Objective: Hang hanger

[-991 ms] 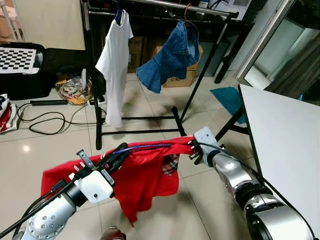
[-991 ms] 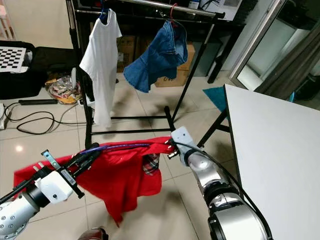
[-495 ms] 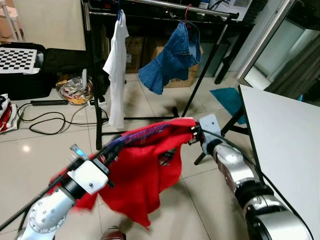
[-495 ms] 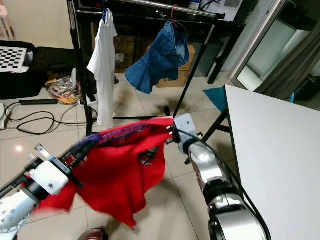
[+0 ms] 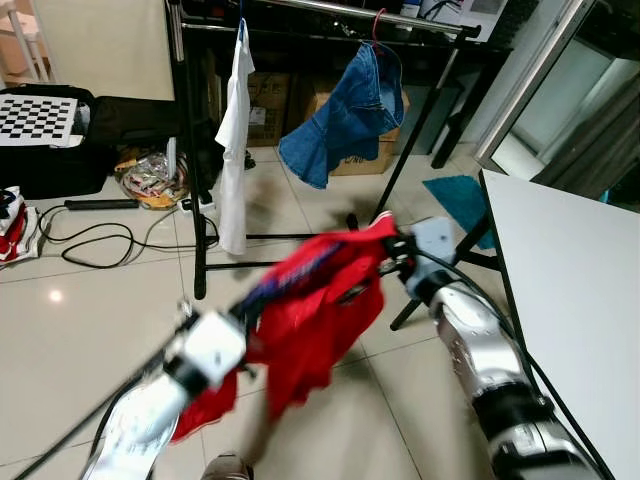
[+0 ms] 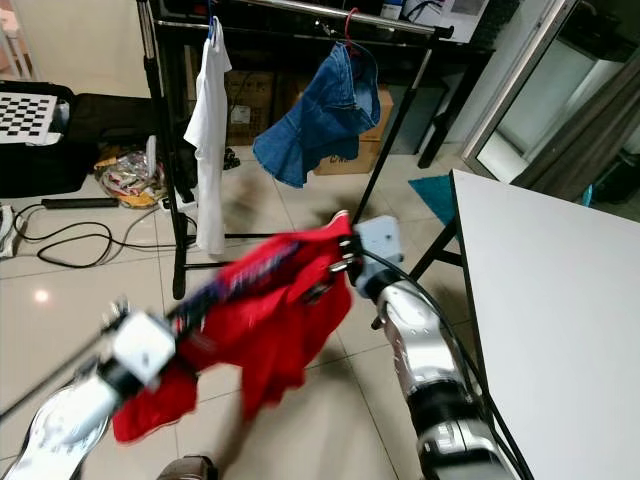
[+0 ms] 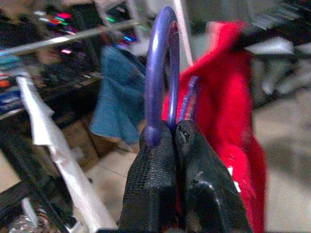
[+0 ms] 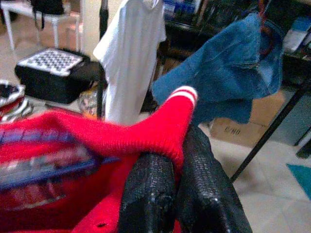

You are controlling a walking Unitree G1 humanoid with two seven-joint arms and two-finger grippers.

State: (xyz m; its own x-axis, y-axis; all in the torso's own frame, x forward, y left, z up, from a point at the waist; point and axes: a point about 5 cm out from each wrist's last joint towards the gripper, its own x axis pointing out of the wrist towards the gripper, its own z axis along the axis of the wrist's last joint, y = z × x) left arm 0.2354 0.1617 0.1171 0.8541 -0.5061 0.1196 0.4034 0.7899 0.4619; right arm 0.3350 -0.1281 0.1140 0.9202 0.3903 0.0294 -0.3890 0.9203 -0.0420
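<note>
A red shirt (image 5: 320, 300) hangs on a purple hanger (image 7: 163, 73) stretched between my two grippers, low over the floor in front of the black clothes rack (image 5: 195, 150). My left gripper (image 5: 255, 305) is shut on the hanger's hook; in the left wrist view its fingers (image 7: 150, 170) pinch the purple loop. At the shirt's other end, my right gripper (image 5: 392, 250) is shut on a white-striped red cuff (image 8: 182, 94). The rack's silver rail (image 5: 330, 12) carries a white shirt (image 5: 235, 130) and a blue denim garment (image 5: 345, 115). My left arm is blurred.
A white table (image 5: 570, 270) stands close on the right, with its black legs by my right arm. A black bag with a checkerboard (image 5: 35, 115), cables (image 5: 100, 250) and a plastic bundle (image 5: 150, 180) lie at left. Cardboard boxes sit behind the rack, and a teal mat (image 5: 455, 195) lies beyond the table.
The right arm has lifted its end of the red shirt. It now slants up from the left gripper to the right. The white shirt has turned edge-on.
</note>
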